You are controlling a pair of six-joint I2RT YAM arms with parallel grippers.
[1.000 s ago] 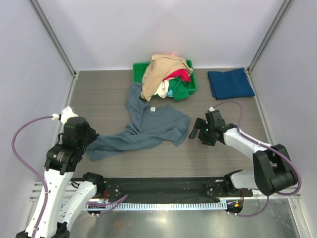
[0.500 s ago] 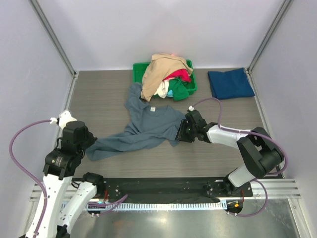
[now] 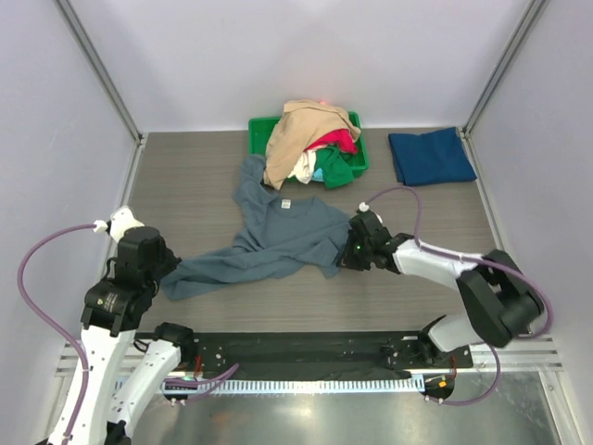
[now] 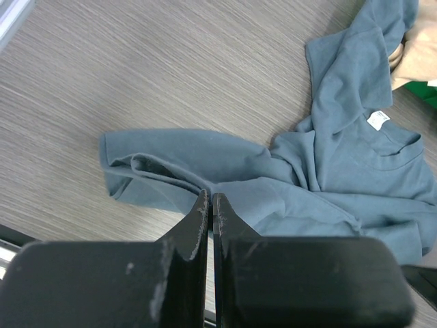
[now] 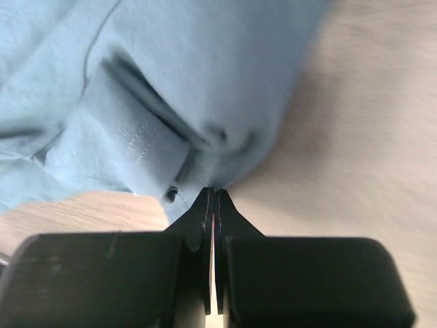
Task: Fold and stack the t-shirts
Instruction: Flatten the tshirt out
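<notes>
A large slate grey-blue t-shirt (image 3: 278,236) lies crumpled and spread on the table, its white neck label facing up. My right gripper (image 3: 344,256) is shut on the shirt's right edge; in the right wrist view the cloth (image 5: 205,68) bunches at the closed tips (image 5: 213,191). My left gripper (image 3: 169,265) is shut beside the shirt's left end. In the left wrist view its tips (image 4: 210,197) hover over a fold of the shirt (image 4: 328,171), with nothing seen pinched. A folded dark navy-teal t-shirt (image 3: 431,156) lies at the back right.
A green bin (image 3: 262,127) at the back centre holds a heap of tees: tan (image 3: 301,130), red (image 3: 338,141), green (image 3: 338,167) and white (image 3: 304,169). The tan one hangs over the bin's front onto the grey-blue shirt. Side walls flank the table.
My right arm swung left to the shirt's right edge and its jaws closed on the cloth. The left arm drew back slightly toward the near edge, still shut.
</notes>
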